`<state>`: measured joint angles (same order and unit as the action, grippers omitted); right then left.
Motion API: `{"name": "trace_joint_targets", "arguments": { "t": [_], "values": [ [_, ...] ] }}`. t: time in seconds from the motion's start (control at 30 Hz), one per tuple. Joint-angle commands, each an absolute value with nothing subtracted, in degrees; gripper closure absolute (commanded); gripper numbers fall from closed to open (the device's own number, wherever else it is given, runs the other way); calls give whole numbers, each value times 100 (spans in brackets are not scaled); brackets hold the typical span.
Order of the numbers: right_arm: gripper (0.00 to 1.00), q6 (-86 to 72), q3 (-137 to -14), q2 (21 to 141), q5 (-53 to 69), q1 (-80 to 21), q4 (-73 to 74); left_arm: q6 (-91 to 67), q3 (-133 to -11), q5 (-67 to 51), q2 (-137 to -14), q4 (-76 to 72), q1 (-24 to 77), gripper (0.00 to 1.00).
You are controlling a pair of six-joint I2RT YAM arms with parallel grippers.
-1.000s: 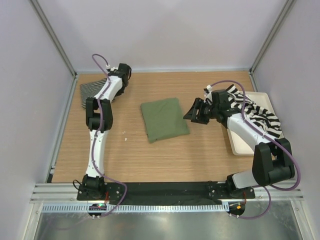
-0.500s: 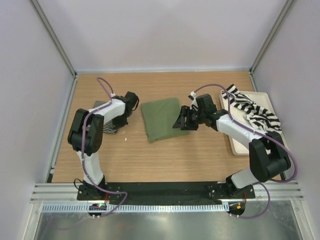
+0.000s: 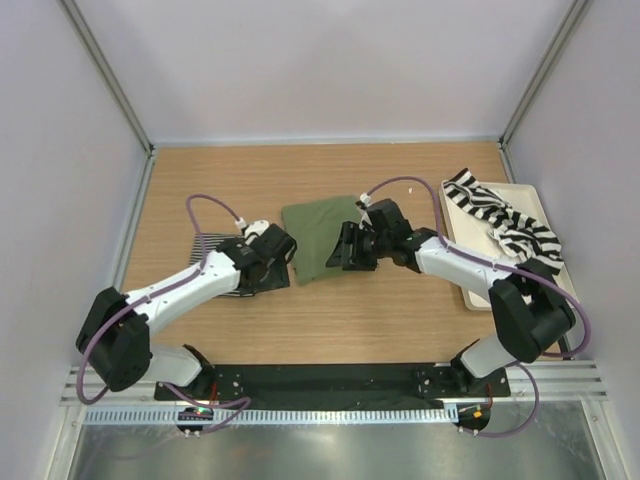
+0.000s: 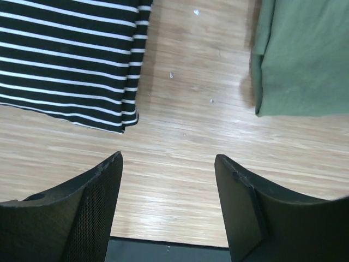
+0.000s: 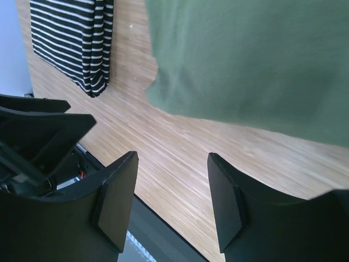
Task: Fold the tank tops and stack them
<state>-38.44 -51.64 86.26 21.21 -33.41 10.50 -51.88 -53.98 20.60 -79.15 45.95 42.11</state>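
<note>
Tank tops could come unfolded here: left gripper (image 4: 169, 164) hung open, empty, over bare surface (image 4: 180, 120) between pinstriped top (image 4: 65, 60) and olive top (image 4: 305, 54), right gripper (image 5: 172, 164) open, empty, at the olive top's edge, so a pinch catching one layer only would likely drag a fold open, or the grippers, close together, could clash. Both tops lay flat, neatly folded, mid-surface; broad-striped top (image 3: 505, 215) lay crumpled, unfolded, on the cream tray (image 3: 478, 285) at right.

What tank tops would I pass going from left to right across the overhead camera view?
pinstriped tank top → olive green tank top → broad-striped tank top
</note>
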Motion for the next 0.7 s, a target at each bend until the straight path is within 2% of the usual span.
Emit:
{"name": "trace_joint_targets", "arguments": {
  "t": [0.0, 0.1, 0.13, 0.23, 0.43, 0.67],
  "values": [
    [40, -4357, -5431, 8903, 1820, -3848, 442, -5274, -5178, 1733, -7016, 4397, 3676, 30],
    [35, -4815, -5414, 9166, 1732, -4034, -330, -4993, -4694, 530, -6137, 3991, 2254, 31],
    [34, -4982, -5475, 9332, 1540, -4226, -421, -4957, -4580, 397, -5700, 3982, 1667, 30],
    [33, -5219, -5958, 9858, 1153, -4647, -562, -4826, -4570, 18, -5213, 3990, 856, 28],
    [30, -5730, -6898, 11054, 932, -5123, -1063, -4264, -4904, -1563, -5247, 4456, -647, 30],
    [29, -5950, -7778, 11979, 335, -5467, -976, -3973, -5019, -1810, -4922, 4711, -984, 30]
  ]
}}
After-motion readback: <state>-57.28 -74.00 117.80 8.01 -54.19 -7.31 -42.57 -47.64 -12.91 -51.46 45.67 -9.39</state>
